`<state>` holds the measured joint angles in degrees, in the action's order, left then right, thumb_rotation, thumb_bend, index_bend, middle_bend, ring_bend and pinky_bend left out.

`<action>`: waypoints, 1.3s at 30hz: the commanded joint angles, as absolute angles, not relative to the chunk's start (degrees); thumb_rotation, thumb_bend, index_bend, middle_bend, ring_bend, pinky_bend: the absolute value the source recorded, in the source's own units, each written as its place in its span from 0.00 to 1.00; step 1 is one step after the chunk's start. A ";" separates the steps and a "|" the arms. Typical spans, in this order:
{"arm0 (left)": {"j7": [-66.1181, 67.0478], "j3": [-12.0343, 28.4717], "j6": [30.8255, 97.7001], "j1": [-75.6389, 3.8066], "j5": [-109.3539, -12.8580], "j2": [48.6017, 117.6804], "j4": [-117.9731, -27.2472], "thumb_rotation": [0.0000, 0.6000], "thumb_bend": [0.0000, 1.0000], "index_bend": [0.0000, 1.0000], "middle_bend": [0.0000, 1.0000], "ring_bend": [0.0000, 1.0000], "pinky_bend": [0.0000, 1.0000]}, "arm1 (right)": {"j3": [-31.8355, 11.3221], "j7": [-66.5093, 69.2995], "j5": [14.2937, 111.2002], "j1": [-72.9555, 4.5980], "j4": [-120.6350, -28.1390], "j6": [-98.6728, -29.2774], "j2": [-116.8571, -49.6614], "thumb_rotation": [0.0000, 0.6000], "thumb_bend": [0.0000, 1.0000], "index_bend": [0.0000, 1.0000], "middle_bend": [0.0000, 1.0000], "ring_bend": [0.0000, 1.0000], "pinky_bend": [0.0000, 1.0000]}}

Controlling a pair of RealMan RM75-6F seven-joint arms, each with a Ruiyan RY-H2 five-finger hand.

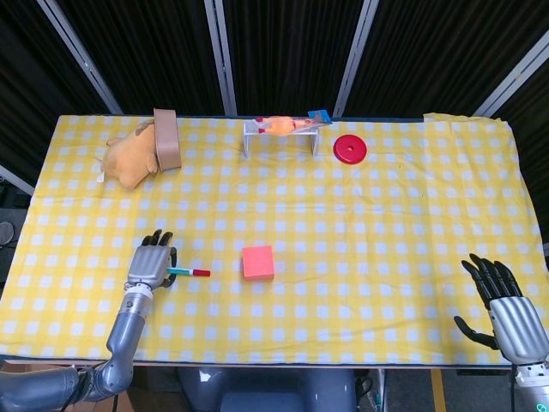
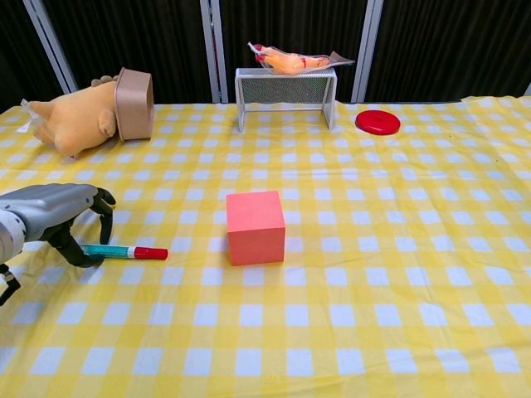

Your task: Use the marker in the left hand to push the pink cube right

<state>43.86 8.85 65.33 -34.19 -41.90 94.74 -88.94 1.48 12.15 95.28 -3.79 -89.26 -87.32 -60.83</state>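
The pink cube [image 1: 258, 263] [image 2: 255, 226] sits on the yellow checked cloth near the table's middle. Left of it lies the marker [image 1: 189, 272] [image 2: 124, 251], flat on the cloth, its red cap pointing at the cube with a gap between them. My left hand [image 1: 152, 264] [image 2: 62, 215] arches over the marker's teal left end. Its thumb touches that end and its fingers [image 2: 106, 217] curl above the barrel without closing on it. My right hand [image 1: 506, 313] hovers open at the table's front right corner, seen only in the head view.
At the back stand a small white wire goal [image 2: 286, 95] with a bagged orange toy [image 2: 290, 60] on top, a red disc [image 2: 377, 123] to its right, and a tan plush toy with a brown band [image 2: 91, 112] at the back left.
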 commanded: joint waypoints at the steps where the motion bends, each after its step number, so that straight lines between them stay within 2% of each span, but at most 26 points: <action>1: 43.58 8.86 65.60 -34.24 -41.95 94.87 -88.95 1.00 0.46 0.61 0.11 0.00 0.12 | 1.51 12.18 95.27 -3.79 -89.29 -87.27 -60.78 1.00 0.32 0.00 0.00 0.00 0.00; 17: 44.31 11.65 68.24 -36.44 -41.16 96.10 -90.78 1.00 0.46 0.62 0.12 0.00 0.12 | 1.50 12.40 95.30 -3.82 -89.42 -87.32 -60.75 1.00 0.32 0.00 0.00 0.00 0.00; 39: 52.15 16.27 69.86 -45.01 -33.83 107.02 -84.95 1.00 0.46 0.63 0.12 0.00 0.12 | 1.56 13.77 95.34 -3.92 -89.60 -87.27 -60.45 1.00 0.32 0.00 0.00 0.00 0.00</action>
